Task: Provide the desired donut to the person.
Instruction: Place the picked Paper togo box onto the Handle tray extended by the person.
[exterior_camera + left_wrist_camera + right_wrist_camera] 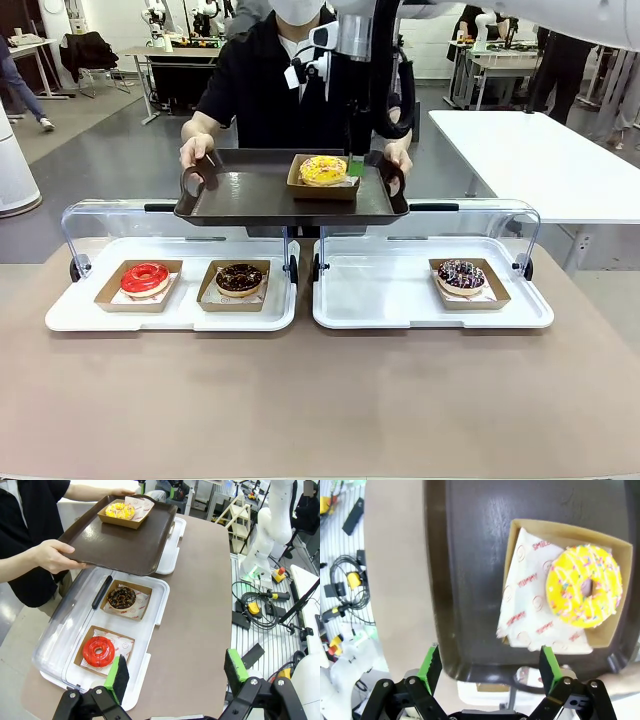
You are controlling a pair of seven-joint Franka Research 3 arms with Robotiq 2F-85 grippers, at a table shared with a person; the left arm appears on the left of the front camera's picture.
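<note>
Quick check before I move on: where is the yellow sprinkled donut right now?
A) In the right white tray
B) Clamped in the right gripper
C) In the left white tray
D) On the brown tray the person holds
D: the yellow donut sits in its cardboard box on the brown tray that the person holds up, and the right gripper stands open with nothing between its pads.

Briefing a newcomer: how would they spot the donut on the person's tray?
Find the dark brown tray the person holds. On it, in a cardboard box, sits the yellow donut with sprinkles. The red donut, chocolate donut and purple-sprinkled donut lie in white trays below.
</note>
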